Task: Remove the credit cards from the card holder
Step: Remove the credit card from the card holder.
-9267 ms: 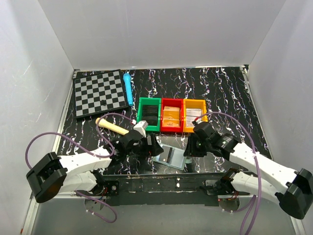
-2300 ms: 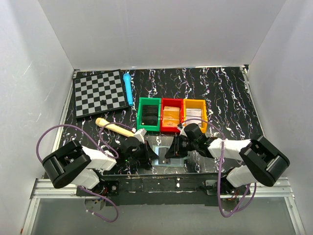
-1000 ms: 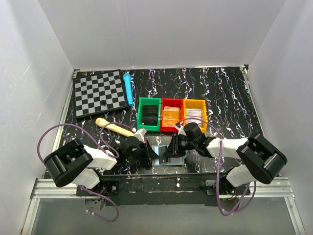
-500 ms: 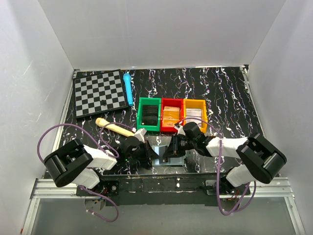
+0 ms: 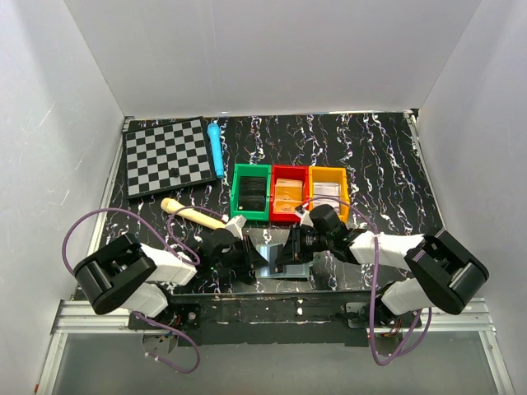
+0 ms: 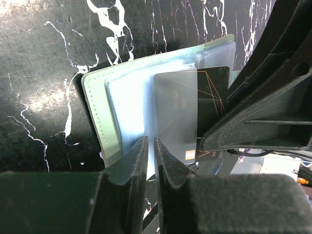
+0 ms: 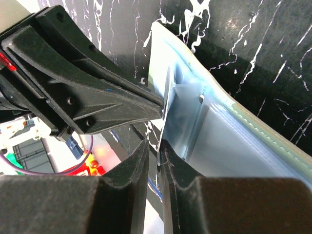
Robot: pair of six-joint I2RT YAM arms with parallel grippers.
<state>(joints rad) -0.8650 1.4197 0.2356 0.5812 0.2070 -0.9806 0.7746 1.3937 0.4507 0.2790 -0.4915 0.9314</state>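
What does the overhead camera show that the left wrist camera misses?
Only overhead: the chessboard, blue pen, wooden-handled tool, and green bin, red bin and orange bin. Only the left wrist: a dark card with thin orange lines, partly under a clear sleeve. Both: the open card holder on the black marbled table.

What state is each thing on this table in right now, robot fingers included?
card holder, open, pale inside showing.
dark card, partly out of its clear sleeve.
left fingers, almost closed, resting on the card holder's open inside.
right fingers, almost closed on a thin sheet of the card holder.
green bin, loaded.
red bin, loaded.
orange bin, loaded.
chessboard, lying flat.
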